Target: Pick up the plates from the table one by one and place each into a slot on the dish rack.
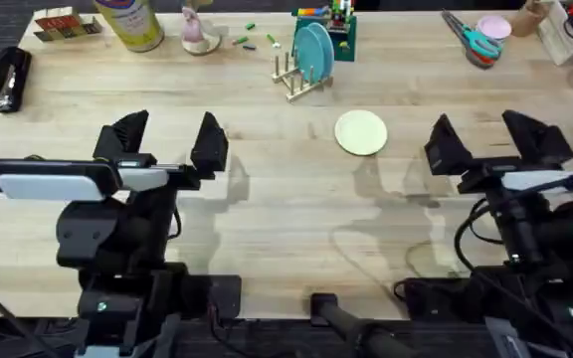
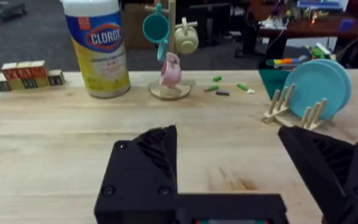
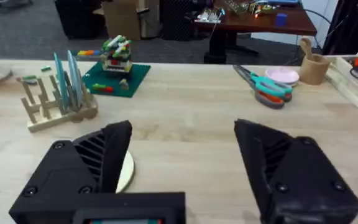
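On the bench, cream plate lies partly hidden in right wrist view; both end effectors, left & right, spread wide, holding nothing.

Cream plate mostly hidden behind right fingers; count of racked teal plates unclear.

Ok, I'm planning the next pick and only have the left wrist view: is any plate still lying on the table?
Observer: Yes, one cream-yellow plate lies flat, in front of the dish rack.
Operator: Which arm is nearer?
Observer: The right gripper; it is open, with the plate just beside one finger.
Operator: And the rack?
Observer: Two teal plates stand upright in neighbouring slots.
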Motion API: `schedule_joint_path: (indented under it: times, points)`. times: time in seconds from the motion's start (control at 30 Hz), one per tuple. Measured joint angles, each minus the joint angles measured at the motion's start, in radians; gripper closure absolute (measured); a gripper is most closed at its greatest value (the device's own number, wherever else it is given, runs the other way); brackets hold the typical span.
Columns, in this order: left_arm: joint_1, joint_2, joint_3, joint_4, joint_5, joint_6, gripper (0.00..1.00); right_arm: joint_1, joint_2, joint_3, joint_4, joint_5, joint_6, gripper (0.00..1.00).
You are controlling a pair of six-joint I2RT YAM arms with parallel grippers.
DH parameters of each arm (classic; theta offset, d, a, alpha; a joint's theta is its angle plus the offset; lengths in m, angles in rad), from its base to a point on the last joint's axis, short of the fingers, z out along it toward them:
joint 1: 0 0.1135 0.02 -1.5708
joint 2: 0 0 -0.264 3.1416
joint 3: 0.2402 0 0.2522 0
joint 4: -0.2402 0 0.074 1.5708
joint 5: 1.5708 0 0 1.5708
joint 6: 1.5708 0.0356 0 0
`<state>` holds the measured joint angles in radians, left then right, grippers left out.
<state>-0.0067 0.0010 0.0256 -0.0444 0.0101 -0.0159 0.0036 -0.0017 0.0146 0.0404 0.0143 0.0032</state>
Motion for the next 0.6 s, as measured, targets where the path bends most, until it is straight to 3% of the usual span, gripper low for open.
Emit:
schedule_joint_path:
  times: [0.33,0.6]
  points:
    - [0.0,0.024,0.248,-0.267,-0.01,-0.023,0.007,0.0,0.018,0.191,-0.09,0.0,0.0,0.004]
    - [0.0,0.234,0.468,-0.442,-0.038,-0.09,0.007,0.0,0.201,0.41,-0.283,0.0,0.0,0.004]
